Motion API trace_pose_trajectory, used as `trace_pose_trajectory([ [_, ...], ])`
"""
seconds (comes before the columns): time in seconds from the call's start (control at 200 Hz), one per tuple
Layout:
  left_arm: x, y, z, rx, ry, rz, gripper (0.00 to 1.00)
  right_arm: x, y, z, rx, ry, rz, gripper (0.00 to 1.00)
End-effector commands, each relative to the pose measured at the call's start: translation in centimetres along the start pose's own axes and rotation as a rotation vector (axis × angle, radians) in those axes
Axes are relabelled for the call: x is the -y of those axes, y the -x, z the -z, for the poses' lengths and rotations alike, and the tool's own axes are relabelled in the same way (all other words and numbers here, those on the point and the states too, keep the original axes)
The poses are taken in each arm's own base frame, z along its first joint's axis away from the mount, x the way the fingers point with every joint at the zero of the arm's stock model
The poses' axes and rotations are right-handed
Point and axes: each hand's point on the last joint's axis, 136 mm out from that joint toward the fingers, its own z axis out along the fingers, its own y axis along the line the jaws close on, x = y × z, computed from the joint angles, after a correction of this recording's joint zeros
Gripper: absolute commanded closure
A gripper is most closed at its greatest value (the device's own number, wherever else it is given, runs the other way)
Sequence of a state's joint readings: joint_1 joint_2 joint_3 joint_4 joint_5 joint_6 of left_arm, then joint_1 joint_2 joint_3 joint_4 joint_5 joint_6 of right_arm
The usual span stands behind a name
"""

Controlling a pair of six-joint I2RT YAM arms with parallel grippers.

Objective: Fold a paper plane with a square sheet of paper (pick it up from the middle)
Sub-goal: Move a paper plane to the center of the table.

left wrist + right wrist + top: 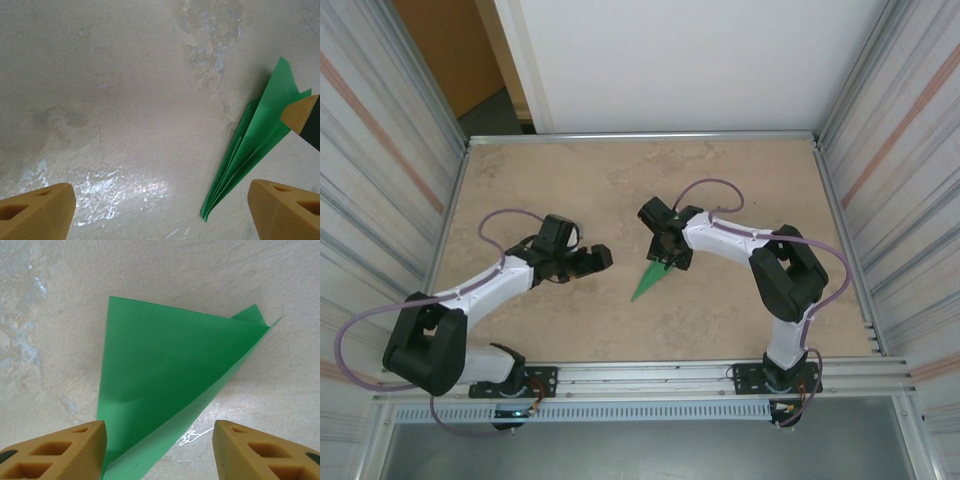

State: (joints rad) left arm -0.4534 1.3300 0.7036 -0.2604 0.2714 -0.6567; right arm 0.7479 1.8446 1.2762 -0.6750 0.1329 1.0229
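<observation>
Where right end effector [667, 258] hovers, paper plane [649, 283]

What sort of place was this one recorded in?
Probably a lab robot cell, not a home: a stone-patterned table edged with aluminium rails and boxed in by ribbed panel walls.

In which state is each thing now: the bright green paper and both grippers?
Bright green paper plane: folded into a narrow dart, lying on the beige table.
Left gripper: open, apart from the plane.
Right gripper: open, over the plane's wide end.
</observation>
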Motion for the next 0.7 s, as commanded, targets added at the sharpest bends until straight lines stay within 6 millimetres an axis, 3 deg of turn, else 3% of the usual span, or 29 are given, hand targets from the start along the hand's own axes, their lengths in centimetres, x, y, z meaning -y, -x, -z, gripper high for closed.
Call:
trace_pose_trajectory([
  [0.0, 0.1, -0.2, -0.7, -0.021, -0.021, -0.011, 0.11, 1.4, -0.4, 1.1, 0.017, -0.037, -0.043, 0.46],
  [0.241, 0.3, -0.1, -1.3, -0.039, -0.028, -0.006, 0.12, 1.4, -1.3, 1.3, 0.002, -0.019, -0.067, 0.56],
  [0.556, 0.3, 0.0, -1.3, -0.040, -0.023, 0.001, 0.12, 0.5, -2.4, 0.0, -0.066, 0.010, -0.081, 0.68],
  [0.697, 0.3, 0.0, -1.4, -0.043, -0.018, 0.003, 0.12, 0.8, -2.3, 0.1, -0.063, 0.011, -0.085, 0.83],
])
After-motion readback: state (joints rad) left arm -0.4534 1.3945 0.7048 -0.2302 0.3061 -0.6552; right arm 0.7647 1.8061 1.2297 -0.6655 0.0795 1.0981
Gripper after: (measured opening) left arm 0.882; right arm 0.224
